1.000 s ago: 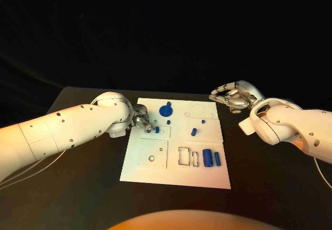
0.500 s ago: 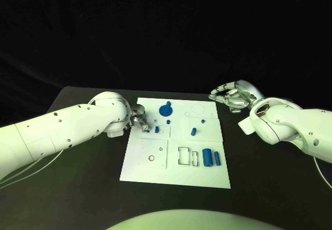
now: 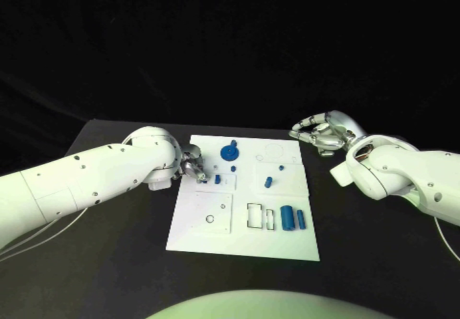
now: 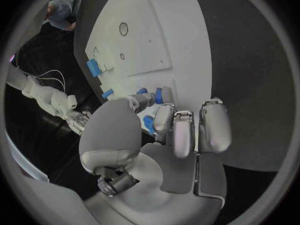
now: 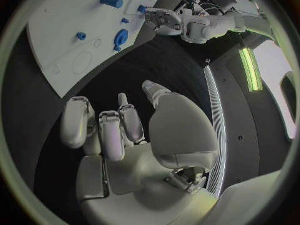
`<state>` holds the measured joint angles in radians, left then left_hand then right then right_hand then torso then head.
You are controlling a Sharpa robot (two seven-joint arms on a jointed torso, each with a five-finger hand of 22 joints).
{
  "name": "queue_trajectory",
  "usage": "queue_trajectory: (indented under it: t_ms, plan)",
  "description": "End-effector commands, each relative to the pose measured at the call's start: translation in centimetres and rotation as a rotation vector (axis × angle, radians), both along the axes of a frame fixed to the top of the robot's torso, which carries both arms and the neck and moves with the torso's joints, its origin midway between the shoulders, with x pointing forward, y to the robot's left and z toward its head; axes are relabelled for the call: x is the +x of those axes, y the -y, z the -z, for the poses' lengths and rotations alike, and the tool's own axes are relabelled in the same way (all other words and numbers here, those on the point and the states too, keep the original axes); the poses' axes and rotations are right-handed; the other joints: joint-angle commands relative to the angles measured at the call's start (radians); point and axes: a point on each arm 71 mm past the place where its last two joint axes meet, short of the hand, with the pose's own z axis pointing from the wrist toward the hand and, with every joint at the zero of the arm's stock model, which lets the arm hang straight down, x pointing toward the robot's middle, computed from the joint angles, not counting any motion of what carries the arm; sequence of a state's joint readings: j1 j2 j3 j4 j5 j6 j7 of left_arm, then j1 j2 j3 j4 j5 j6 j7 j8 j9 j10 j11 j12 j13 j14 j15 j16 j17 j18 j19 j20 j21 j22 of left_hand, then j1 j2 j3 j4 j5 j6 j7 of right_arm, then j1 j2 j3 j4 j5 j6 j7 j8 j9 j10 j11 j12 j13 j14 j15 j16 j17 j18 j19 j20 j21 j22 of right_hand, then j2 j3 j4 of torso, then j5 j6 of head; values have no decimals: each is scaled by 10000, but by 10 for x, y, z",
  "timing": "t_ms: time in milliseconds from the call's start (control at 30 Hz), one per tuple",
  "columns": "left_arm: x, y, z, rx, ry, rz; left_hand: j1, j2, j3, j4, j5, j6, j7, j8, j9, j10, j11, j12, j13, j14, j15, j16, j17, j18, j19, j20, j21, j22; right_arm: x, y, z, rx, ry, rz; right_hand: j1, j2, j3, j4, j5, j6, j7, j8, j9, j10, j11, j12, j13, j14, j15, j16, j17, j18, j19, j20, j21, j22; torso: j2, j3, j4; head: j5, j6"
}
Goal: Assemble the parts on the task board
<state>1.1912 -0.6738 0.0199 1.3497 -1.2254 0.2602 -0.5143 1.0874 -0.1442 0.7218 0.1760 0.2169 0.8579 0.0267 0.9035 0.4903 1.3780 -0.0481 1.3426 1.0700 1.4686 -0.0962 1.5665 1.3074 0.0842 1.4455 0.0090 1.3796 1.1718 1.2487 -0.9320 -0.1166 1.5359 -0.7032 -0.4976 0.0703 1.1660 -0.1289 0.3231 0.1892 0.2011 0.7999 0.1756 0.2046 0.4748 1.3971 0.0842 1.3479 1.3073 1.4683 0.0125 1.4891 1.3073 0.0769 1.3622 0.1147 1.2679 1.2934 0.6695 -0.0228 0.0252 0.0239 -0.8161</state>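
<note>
Left robot hand fingertips on task board | right robot hand curled, raised

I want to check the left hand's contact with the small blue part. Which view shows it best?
The left wrist view: the left hand's fingertips close around the blue part. The head view shows hand and part small; the right wrist view shows that hand far off.
</note>
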Motion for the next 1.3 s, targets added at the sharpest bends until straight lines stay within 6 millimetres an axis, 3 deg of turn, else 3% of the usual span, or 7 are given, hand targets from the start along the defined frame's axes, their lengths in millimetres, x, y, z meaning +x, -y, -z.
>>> queue_trajectory:
  t_ms: [33, 200, 600, 1100, 1300]
  plan:
    - [-5, 3, 7, 84, -431, 202, 0, -59, 57, -19, -59, 66, -35, 29, 6, 71, 23, 39, 1, 1022, -29, 43, 2634, -84, 31, -5, 30, 10, 0, -1, 0, -22, -21, -122, 91, -28, -7, 19, 58, 28, -58, 54, 16, -52, -6, -43, 304, 502, -38, -40, 416, 70, -40, -3, -52, -15, -2, 3, -3, 3, -7]
    - [-5, 3, 7, 65, -436, 198, -73, -83, 4, 54, -69, 85, -37, 42, -15, 82, 23, 47, 16, 1022, -26, 43, 2634, -87, 36, 0, 38, 27, 0, -1, 0, -23, -22, -119, 91, -28, -7, 19, 58, 28, -58, 54, 16, -52, -6, -43, 304, 502, -38, -40, 416, 70, -40, -3, -52, -15, -1, 1, 6, 4, -8]
    - [-5, 4, 7, 30, -432, 190, -624, -196, -748, 775, -96, 219, -53, 94, -192, 117, 15, 60, 29, 1022, -30, 43, 2634, -88, 44, 6, 41, 53, 0, 0, 1, -31, -22, -101, 91, -28, -7, 19, 58, 28, -58, 54, 16, -52, -6, -43, 304, 502, -38, -40, 416, 70, -40, -3, -52, -15, 2, -6, 0, 9, -13]
    - [-2, 0, 8, 43, -392, 55, -690, -219, -1015, 962, -99, 235, -55, 101, -250, 111, 12, 49, 6, 1022, -35, 43, 2634, -88, 45, 1, 40, 57, 0, 0, 1, -29, -36, -100, 92, -18, -38, 55, 60, 26, -60, 62, 20, -55, -7, -48, 298, 502, -40, -44, 413, 70, -37, -5, -58, -16, -3, -5, -4, 10, -24]
    - [-3, -2, 7, 10, -345, 11, -980, -290, -1440, 1158, -96, 259, -35, 101, -323, 98, 27, 34, -25, 1022, -27, 43, 2634, -87, 43, 3, 31, 47, 0, 0, 2, -30, -44, -92, 92, -18, -38, 55, 60, 26, -60, 62, 20, -55, -7, -48, 298, 502, -40, -44, 413, 70, -37, -5, -58, -16, -3, -10, -9, 14, 1]
